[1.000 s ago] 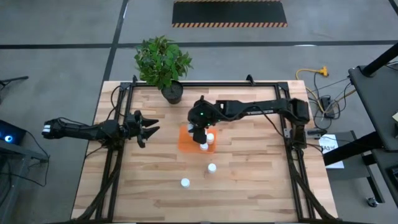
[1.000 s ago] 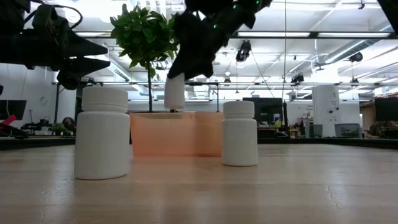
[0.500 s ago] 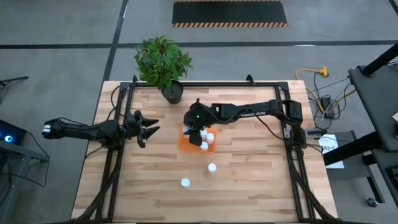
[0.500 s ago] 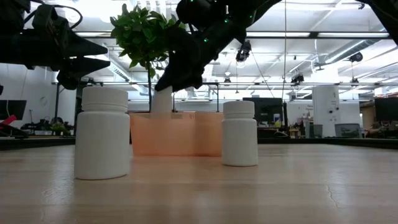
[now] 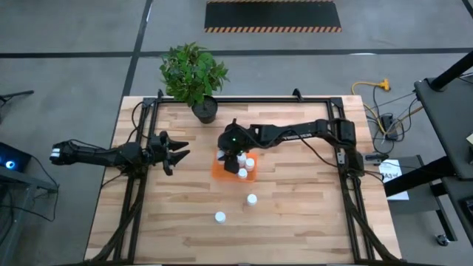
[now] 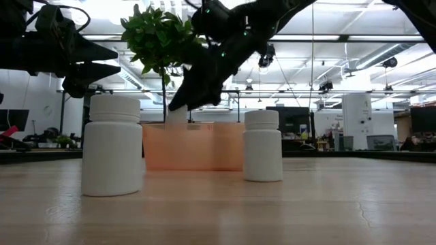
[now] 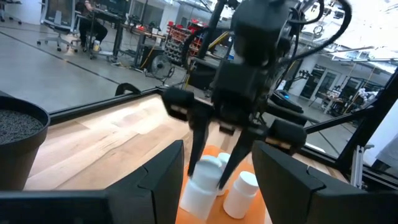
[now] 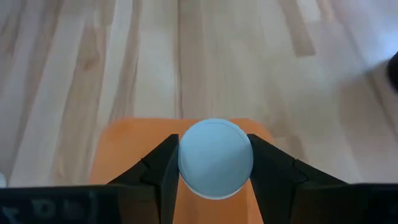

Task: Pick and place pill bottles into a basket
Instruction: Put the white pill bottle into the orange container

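Right pincer [image 8: 214, 171] clamps a small white capped pill bottle [image 8: 215, 158] over the translucent orange plastic basket [image 8: 134, 146]; released crooked, it could topple out.

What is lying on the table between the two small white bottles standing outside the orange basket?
Nothing: in the high view, bare wooden table separates the nearer white pill bottle from the farther one. The translucent orange plastic basket sits beyond both.

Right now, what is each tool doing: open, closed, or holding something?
Left tool: open, holding nothing, hanging over the table's left side.
Right tool: closed on a pill bottle, over the orange basket.
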Controlling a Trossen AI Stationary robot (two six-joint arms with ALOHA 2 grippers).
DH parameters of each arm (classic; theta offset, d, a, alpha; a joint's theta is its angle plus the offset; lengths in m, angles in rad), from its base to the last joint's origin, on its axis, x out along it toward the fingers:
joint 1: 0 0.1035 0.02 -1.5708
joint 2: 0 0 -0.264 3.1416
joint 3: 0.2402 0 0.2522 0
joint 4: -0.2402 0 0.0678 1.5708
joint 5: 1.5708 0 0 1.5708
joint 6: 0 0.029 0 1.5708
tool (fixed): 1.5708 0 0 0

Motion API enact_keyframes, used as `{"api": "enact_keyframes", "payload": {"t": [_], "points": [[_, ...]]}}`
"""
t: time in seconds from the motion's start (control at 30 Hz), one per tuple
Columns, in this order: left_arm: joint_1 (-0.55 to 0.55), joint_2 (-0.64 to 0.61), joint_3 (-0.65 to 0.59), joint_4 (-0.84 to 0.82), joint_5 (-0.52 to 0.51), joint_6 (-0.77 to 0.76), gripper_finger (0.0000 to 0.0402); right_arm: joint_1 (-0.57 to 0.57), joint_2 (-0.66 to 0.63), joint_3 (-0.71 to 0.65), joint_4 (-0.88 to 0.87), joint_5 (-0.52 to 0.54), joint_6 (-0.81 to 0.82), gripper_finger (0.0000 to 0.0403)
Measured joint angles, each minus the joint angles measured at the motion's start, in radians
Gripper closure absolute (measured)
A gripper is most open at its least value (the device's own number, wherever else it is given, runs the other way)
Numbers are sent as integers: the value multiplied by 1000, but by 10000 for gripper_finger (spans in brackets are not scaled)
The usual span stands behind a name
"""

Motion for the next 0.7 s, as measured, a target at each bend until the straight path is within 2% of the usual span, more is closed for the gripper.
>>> {"api": "enact_keyframes", "payload": {"t": [0.27,0.7], "points": [[0,0,0,0,0,0,228,0,46,0,49,-2,37,258],[0,0,0,0,0,0,228,1,52,0,42,1,-2,258]]}}
